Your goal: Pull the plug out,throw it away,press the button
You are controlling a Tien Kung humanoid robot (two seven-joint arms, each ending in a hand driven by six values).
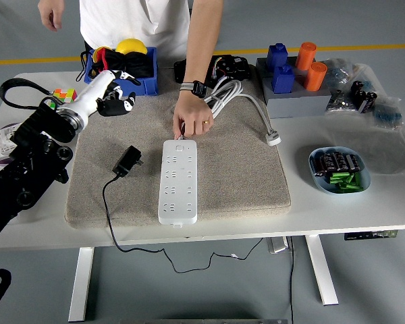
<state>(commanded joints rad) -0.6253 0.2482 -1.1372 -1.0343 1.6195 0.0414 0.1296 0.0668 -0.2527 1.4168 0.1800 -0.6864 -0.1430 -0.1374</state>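
Note:
The white power strip (177,181) lies lengthwise on the beige mat (236,169). The black plug (128,160) lies loose on the mat to the left of the strip, its black cable (108,216) trailing off the table's front edge. My left hand (118,101) is raised over the mat's far left corner, well away from the plug, with fingers relaxed and holding nothing. A person's hand (192,125) rests on the far end of the strip, by its switch. My right hand is out of view.
A blue bin (121,81) stands just behind my left hand, with a Rubik's cube (62,94) to its left. White cables (246,101), a grey block with blue and orange pieces (293,84) and a blue dish (341,170) are on the right.

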